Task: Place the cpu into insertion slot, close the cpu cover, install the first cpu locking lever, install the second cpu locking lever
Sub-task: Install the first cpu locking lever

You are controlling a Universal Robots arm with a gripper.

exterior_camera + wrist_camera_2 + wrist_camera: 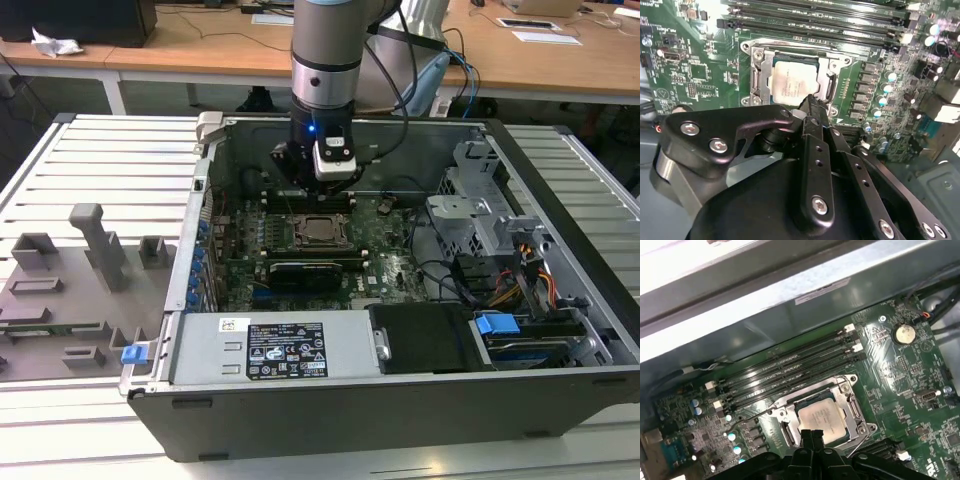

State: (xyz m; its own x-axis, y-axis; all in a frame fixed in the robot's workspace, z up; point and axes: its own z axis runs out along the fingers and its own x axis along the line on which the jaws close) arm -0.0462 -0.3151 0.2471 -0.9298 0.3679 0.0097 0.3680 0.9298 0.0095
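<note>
**The cpu lies in the insertion slot, with the cpu cover down flat around it.**
The claw has its fingers pressed together, holding nothing, just over the cpu's edge. I think it is the lever step. The thin locking lever likely needs a slow, steady push to hook in.

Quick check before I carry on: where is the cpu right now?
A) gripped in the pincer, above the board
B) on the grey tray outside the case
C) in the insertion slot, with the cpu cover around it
C: in the second wrist view the cpu lies flat in the insertion slot, framed by the cpu cover, and the pincer is shut near the chip's edge with nothing in it.
</note>
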